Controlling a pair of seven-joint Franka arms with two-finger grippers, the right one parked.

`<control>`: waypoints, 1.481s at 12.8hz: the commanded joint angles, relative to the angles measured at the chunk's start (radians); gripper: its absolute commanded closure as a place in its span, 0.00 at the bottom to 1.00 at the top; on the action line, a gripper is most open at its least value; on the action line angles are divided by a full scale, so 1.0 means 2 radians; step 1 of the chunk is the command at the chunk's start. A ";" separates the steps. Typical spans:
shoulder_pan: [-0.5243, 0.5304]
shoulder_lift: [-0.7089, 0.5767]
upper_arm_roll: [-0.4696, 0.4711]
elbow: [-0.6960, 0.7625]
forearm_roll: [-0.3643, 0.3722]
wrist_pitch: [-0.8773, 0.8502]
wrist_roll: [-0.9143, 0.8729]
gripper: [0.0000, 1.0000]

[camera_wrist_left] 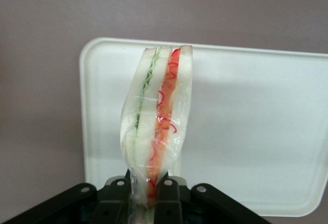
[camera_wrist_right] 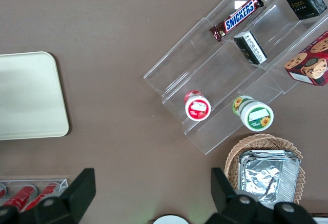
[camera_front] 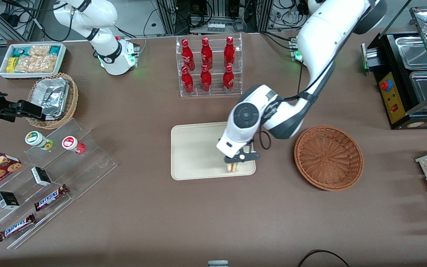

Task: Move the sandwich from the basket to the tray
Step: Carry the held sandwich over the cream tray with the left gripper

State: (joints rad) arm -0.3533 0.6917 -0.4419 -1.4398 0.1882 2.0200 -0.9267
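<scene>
Gripper [camera_front: 240, 158] with sandwich [camera_front: 235, 167] over tray [camera_front: 195, 152]

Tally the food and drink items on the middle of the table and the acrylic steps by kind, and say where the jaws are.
Red bottles: 6
Snickers bars: 2
Sandwich: 1, held over the tray
Lidded cups: 2
Small dark boxes: 2
Total: 13
The gripper, jaws shut on the sandwich, hangs above the tray; the reddish-brown basket holds nothing.

The left arm reaches down, its gripper [camera_front: 240, 158] low, fingers apparently clamped close together.
</scene>
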 commanded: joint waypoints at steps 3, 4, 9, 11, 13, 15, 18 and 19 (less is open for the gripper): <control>-0.077 0.061 0.043 0.100 0.025 -0.036 -0.063 1.00; -0.086 0.069 0.045 0.108 0.025 -0.038 -0.064 1.00; -0.146 0.096 0.077 0.145 0.026 -0.047 -0.064 1.00; -0.165 0.098 0.097 0.145 0.026 -0.053 -0.061 1.00; -0.165 0.097 0.098 0.146 0.026 -0.072 -0.055 1.00; -0.164 0.097 0.099 0.153 0.026 -0.082 -0.055 1.00; -0.163 0.099 0.099 0.154 0.021 -0.080 -0.068 1.00; -0.162 0.100 0.099 0.154 0.021 -0.079 -0.075 1.00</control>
State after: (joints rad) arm -0.6693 0.8716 -0.2488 -1.1723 0.2201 1.8841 -1.0440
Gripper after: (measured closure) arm 0.833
